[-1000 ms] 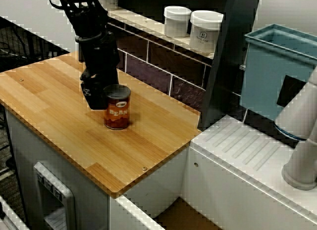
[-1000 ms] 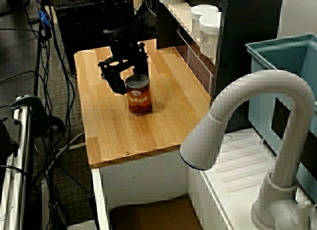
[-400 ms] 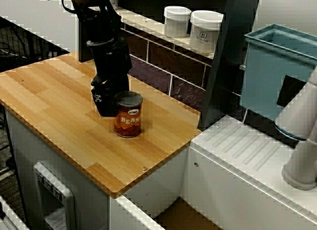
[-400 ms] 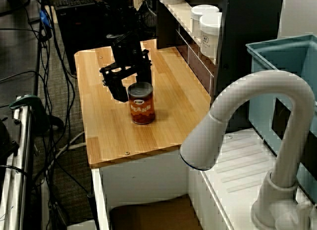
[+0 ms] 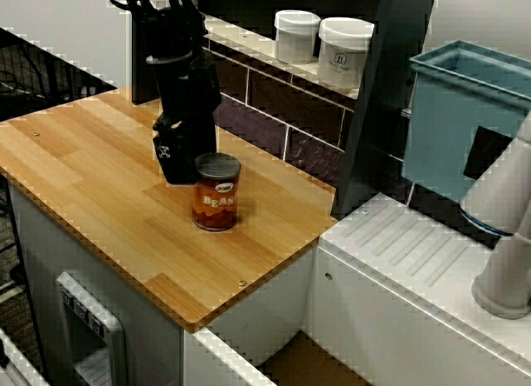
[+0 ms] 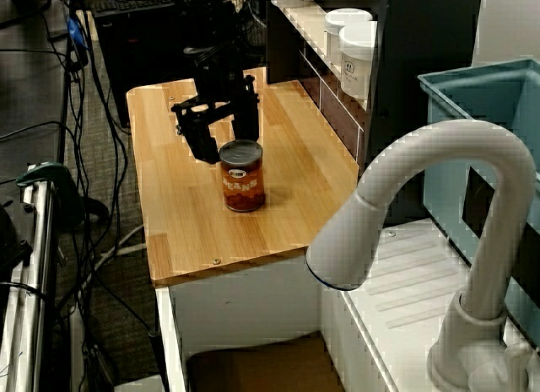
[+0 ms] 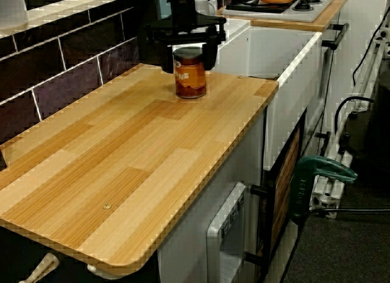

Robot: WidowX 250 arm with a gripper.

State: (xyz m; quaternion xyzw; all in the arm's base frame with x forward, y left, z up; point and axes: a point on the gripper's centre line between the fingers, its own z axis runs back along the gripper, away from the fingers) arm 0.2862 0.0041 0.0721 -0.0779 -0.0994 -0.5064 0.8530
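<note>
Found the gripper (image 6: 224, 145) wide open and holding nothing, close at 10 o'clock of the upright bean can (image 5: 216, 193) on the tabletop (image 5: 99, 178). Could have knocked the can over, if one finger had caught its rim.

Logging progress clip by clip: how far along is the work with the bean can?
Done, it seems: the bean can stands upright on the wooden counter, not gripped. In hand: the gripper hangs open close beside the can's top; whether it touches is unclear. Left, probably: only backing the gripper away.
</note>
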